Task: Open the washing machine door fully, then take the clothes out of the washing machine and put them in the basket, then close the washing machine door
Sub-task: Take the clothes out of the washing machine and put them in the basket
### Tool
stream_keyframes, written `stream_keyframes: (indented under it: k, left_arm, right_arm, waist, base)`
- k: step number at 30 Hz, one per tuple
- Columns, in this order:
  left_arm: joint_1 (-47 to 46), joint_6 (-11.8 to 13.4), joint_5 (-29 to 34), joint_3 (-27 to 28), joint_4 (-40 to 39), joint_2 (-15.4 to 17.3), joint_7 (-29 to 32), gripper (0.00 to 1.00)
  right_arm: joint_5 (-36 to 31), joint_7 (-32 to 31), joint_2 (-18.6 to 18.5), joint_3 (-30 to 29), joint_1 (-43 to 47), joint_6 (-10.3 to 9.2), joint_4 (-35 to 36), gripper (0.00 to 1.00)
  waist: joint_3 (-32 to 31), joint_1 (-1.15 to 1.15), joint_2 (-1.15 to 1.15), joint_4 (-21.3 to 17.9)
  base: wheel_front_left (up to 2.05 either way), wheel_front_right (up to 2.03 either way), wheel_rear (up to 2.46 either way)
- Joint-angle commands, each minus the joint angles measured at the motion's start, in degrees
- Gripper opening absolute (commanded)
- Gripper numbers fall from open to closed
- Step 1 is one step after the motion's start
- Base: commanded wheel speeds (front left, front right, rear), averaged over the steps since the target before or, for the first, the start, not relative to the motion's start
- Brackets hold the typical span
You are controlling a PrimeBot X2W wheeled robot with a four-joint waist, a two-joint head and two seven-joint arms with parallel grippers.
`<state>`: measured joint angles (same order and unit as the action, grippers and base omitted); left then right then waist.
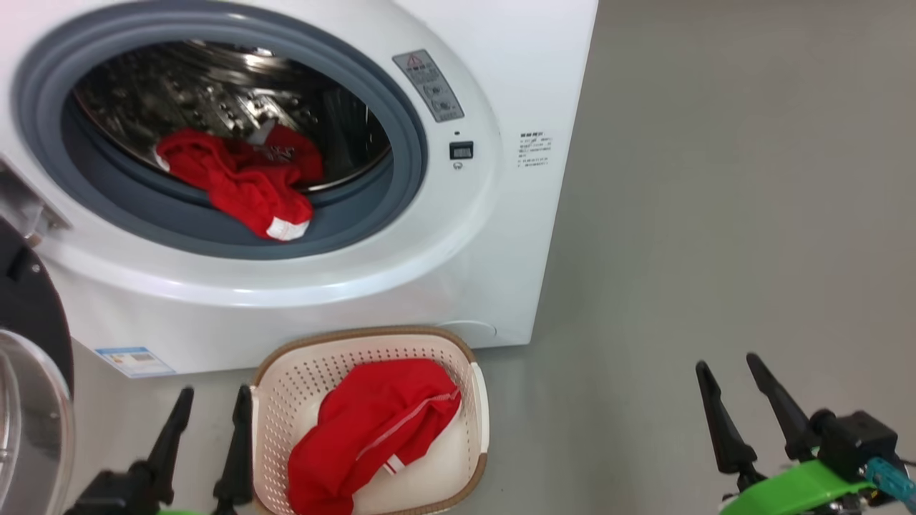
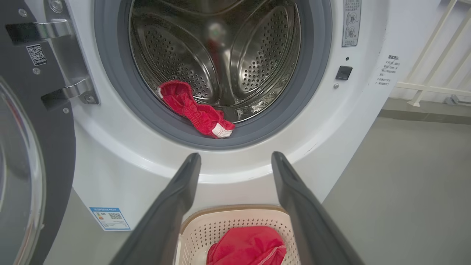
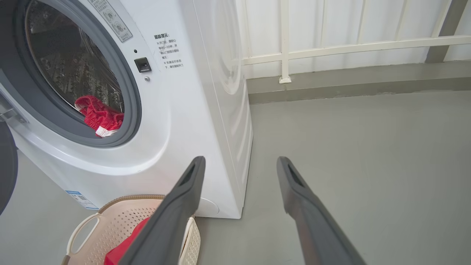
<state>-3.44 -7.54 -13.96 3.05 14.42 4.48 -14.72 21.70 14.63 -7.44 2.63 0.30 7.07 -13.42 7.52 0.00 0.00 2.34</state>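
Observation:
The white washing machine (image 1: pixel 444 272) stands with its door (image 1: pixel 28 372) swung open at the far left. One red garment (image 1: pixel 247 179) lies at the drum's front lip, draped over the grey seal; the same garment (image 2: pixel 197 112) (image 3: pixel 98 117) shows in both wrist views. A second red garment (image 1: pixel 372 436) lies in the cream basket (image 1: pixel 286 372) on the floor before the machine. My left gripper (image 1: pixel 213 397) is open and empty just left of the basket. My right gripper (image 1: pixel 730 372) is open and empty over bare floor at the lower right.
Grey floor (image 1: pixel 715 214) stretches to the right of the machine. A white railing (image 3: pixel 331 48) and low ledge run behind it. The open door's glass bowl (image 2: pixel 18 176) stands close on my left gripper's left side.

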Motion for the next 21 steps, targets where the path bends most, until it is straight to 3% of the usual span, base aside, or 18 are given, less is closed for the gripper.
stream_keyframes:
  k: [1, 10, 21]
  left_arm:
    - [0.58, 0.05, 0.36, 2.15, -2.14, 0.93, -0.28, 1.00]
    - [6.02, 0.05, 0.35, 3.73, -6.63, -0.06, -0.28, 1.00]
    - [5.43, 0.05, -0.20, 4.32, -6.65, -0.80, -0.28, 1.00]
  right_arm:
    - [0.76, 0.37, -0.86, 0.90, 0.47, 0.42, 1.34, 1.00]
    - [0.88, 0.37, -0.68, -0.74, 3.59, 0.42, 1.73, 1.00]
    - [0.86, 0.37, -0.40, -0.78, 3.41, 0.42, 1.87, 1.00]
  waist:
    - [-1.52, 0.00, 0.00, 0.33]
    - [-2.64, 0.00, 0.00, 0.47]
    - [-2.37, 0.00, 0.00, 0.45]
  base:
    - [0.00, 0.00, 0.00]
    - [0.00, 0.00, 0.00]
    - [0.00, 0.00, 0.00]
